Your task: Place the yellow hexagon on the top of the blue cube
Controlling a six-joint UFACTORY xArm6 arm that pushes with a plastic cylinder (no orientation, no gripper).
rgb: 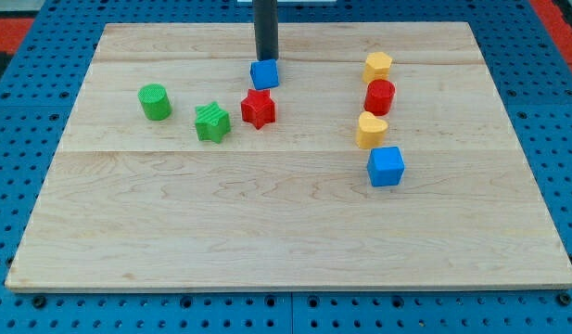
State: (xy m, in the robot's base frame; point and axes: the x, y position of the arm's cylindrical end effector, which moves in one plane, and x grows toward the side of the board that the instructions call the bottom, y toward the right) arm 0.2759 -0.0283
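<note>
Pale wooden planks make up the bench [267, 223], which lies on a blue perforated base. My tip [266, 59], the lower end of the straight dark rod serving as end effector, has nothing that opens or closes and holds nothing; it stands at the 12 o'clock side of a small blue block [264, 74], touching it or just beside it.

Just at 6 o'clock of that block sits a red star-shaped block [259, 109], with a green star-shaped block [212, 122] at its 8 o'clock and a green cylinder [155, 101] further toward 9 o'clock.

The task's yellow hexagon block [378, 66] is well apart from my tip, toward 3 o'clock, heading a column: a red cylinder [380, 96] just at its 6 o'clock, then a yellow heart-shaped block [371, 130], then the blue cube [387, 166] at the foot.

Risks, as I judge them:
- Two blue blocks are present, so the target is ambiguous; I cannot tell which one is meant.
- If the lower cube is meant, the hexagon already lies at its 12 o'clock, but two blocks stand between; pushing straight toward 6 o'clock would shove the whole column and displace the cube.
- If the nearer blue block is meant, any further push from here would drive it into the red star.
- An off-centre push could spin the hexagon away sideways.
</note>
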